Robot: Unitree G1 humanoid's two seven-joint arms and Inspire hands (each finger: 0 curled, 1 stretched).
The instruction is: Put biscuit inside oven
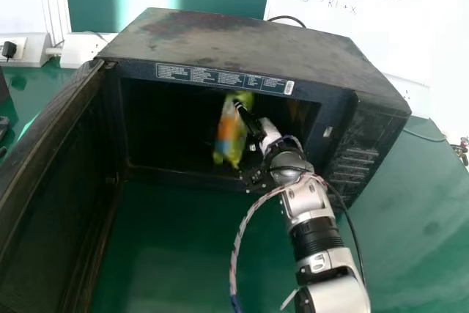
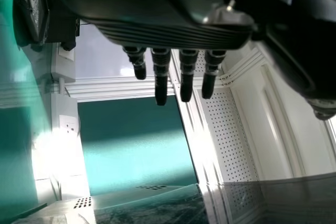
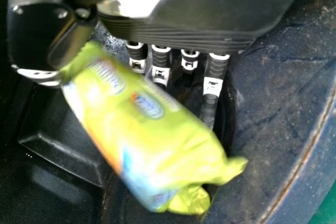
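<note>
The pack (image 1: 230, 133) is at the oven's mouth, in front of the dark inside; how deep it sits I can't tell. In the head view its long axis runs from a little past 12 o'clock down to a little past 6, nearly upright across the opening. My right hand (image 3: 159, 65) is letting go of the end by the thumb, the rest of the pack slanting off past my fingers, its far end free. From the pack's middle, that hand lies toward 3 o'clock, and my forearm comes in from 5.

So the right is the arm to use: I judge the pack is already past the front frame of the oven (image 1: 242, 40), and I am letting it go. The door (image 1: 45, 181) stands open at 9. My left hand (image 2: 160, 80), fingers straight, is idle, in the left wrist view.
</note>
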